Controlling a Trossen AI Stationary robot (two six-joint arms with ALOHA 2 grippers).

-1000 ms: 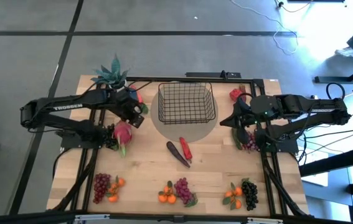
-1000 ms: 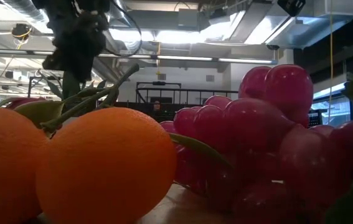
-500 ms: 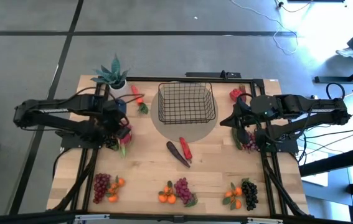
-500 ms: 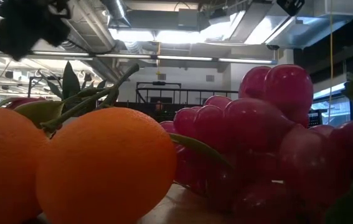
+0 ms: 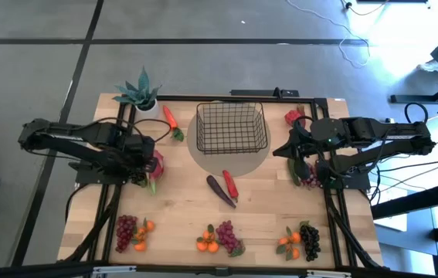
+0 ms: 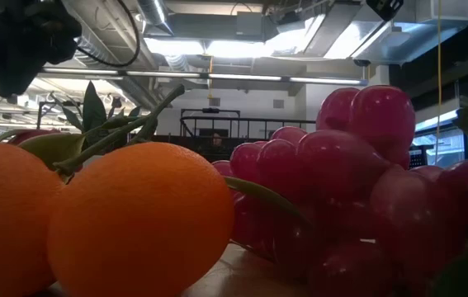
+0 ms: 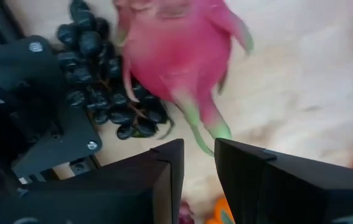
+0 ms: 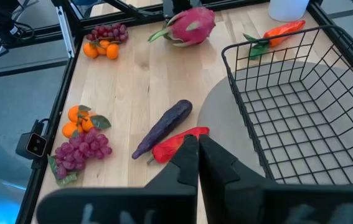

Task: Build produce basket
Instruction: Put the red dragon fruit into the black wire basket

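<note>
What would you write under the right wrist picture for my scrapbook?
Shut right gripper looks over an empty basket, with eggplant, red pepper and pink fruit waiting.

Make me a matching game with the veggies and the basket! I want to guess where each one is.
Things:
1. carrot
2. eggplant
3. pink fruit
4. basket

Places:
A. table centre, beside a red pepper
B. by the left tool
C. empty, at the table's back
D. next to the potted plant

Pairs: 1-D, 2-A, 3-B, 4-C
</note>
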